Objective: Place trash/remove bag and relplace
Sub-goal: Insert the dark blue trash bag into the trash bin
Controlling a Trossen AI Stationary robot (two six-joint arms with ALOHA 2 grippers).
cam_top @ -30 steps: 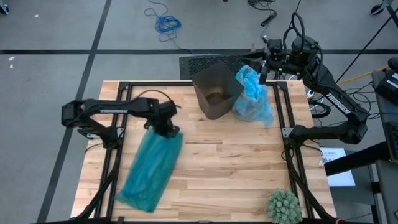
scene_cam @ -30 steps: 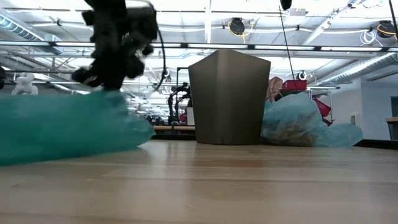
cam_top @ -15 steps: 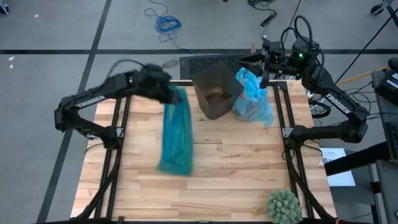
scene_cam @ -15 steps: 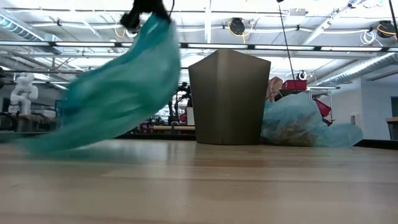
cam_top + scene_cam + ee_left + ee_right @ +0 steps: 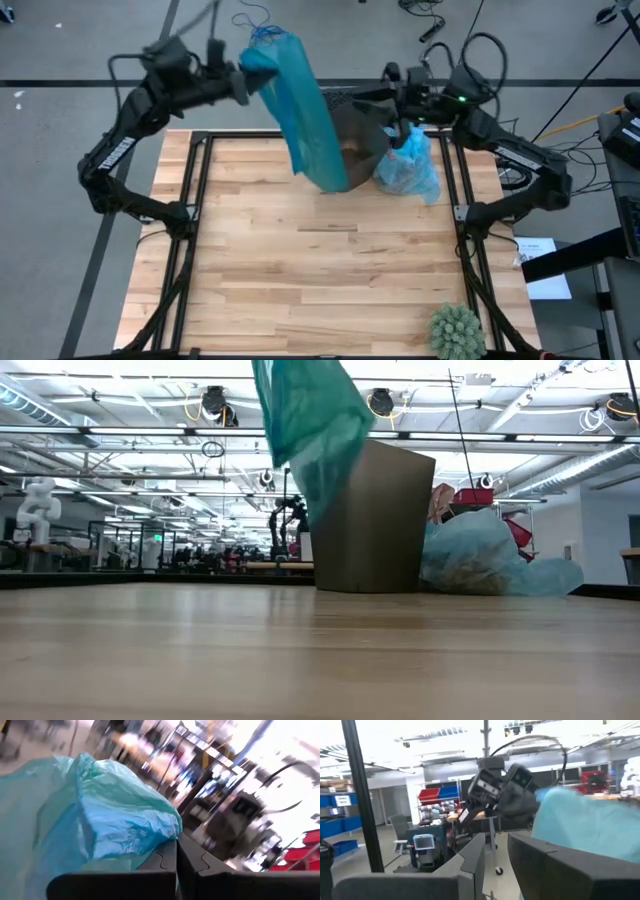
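Holding the new green bag (image 5: 305,110) pinched tight, the left gripper (image 5: 243,80) lifts it over the bare bin (image 5: 360,140), while the full blue bag (image 5: 408,165) sits beside it and the right gripper (image 5: 395,90) waits slightly open, holding nothing.

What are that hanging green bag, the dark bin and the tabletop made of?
The green bag looks like thin, glossy teal plastic film: it drapes and creases and lets light through. The bin seems to be stiff matte plastic, dark brown-grey, with flat smooth walls, though coated metal cannot be ruled out. The tabletop looks like pale wood with a smooth finish, showing joined strips and grain.
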